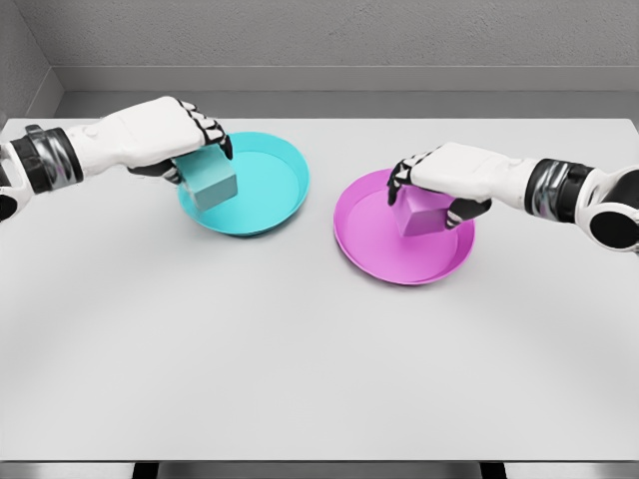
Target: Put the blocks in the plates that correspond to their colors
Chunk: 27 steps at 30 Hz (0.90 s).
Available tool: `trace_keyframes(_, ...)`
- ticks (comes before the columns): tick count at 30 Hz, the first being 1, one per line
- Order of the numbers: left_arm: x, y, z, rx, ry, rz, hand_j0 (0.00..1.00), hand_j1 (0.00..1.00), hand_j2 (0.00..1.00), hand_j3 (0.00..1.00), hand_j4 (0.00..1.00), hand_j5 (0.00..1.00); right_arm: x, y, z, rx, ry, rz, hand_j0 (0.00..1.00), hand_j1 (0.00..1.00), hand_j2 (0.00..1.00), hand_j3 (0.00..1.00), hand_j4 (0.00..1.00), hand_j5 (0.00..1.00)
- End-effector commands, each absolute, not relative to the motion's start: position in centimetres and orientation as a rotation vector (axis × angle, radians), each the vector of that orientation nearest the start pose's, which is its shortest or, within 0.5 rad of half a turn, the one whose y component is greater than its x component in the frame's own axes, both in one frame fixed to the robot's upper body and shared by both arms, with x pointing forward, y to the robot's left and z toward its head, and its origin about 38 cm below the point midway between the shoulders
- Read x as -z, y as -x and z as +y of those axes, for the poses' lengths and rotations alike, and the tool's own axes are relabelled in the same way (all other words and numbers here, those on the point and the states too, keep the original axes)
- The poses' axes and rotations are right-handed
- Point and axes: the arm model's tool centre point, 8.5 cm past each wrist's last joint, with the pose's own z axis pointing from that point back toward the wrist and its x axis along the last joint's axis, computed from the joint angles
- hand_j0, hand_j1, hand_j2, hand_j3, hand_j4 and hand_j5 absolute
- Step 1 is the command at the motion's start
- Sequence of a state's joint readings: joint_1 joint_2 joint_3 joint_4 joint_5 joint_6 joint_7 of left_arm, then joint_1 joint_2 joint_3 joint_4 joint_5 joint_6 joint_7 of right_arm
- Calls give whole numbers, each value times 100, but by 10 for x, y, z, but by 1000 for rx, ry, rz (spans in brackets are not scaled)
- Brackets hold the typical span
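On the white bench (300,369), two plates sit side by side near the far edge: a cyan plate (270,170) toward the left and a magenta plate (374,244) toward the right, well apart from each other. The left hand (185,145) reaches in over the near-left rim of the cyan plate, its fingers curled around a cyan block (213,187) held up over the plate's left rim, not yet down inside the plate. The right hand (439,185) mirrors it over the magenta plate, fingers closed on a magenta block (421,215) held just above or on the plate's inner surface.

Both colours match, so the task appears to be at its placing step, nearly complete. The next move likely calls for the left hand to bring its block down inside the plate, then for each hand to let go: fingers spreading wide enough to clear the block's faces, then a lift straight up before pulling back, so that no fingertip drags a block sideways or tips it onto the rim.

Each plate has a raised rim, and both blocks lie toward the side where the arm enters, so a low withdrawal could catch that rim and shift the plate. Open room is generous: the whole near half of the bench is bare, and the gap between the plates is free. The far bench edge lies just behind the cyan plate.
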<state>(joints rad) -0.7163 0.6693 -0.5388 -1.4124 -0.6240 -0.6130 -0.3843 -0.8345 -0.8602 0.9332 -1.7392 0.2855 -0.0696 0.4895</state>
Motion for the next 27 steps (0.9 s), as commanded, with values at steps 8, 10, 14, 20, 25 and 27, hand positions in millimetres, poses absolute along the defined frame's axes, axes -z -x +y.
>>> trace_keyframes(8, -222, -498, 238, -2830, 838, 2122, 47, 47, 47, 47, 47, 47, -225, -431, -235, -1951, 447, -1246, 62, 62, 62, 62, 62, 62)
trace_keyframes(10, -217, -505, 231, -2858, 813, 2111, 48, 48, 48, 48, 48, 48, -225, -432, -234, -1948, 448, -1248, 78, 78, 78, 78, 78, 78)
trace_keyframes(14, -214, -510, 228, -2883, 802, 2096, 59, 59, 59, 59, 59, 59, -222, -430, -231, -1946, 443, -1241, 100, 100, 100, 100, 100, 100)
trace_keyframes(20, -215, -510, 225, -2873, 797, 2108, 100, 100, 100, 100, 100, 100, -221, -430, -231, -1947, 441, -1238, 100, 100, 100, 100, 100, 100)
trace_keyframes(25, -224, -506, 242, -2853, 801, 2158, 100, 100, 100, 100, 100, 100, -227, -431, -230, -1945, 452, -1255, 100, 100, 100, 100, 100, 100)
trace_keyframes(27, -233, -497, 252, -2831, 804, 2153, 100, 100, 100, 100, 100, 100, -230, -431, -231, -1947, 458, -1260, 100, 100, 100, 100, 100, 100)
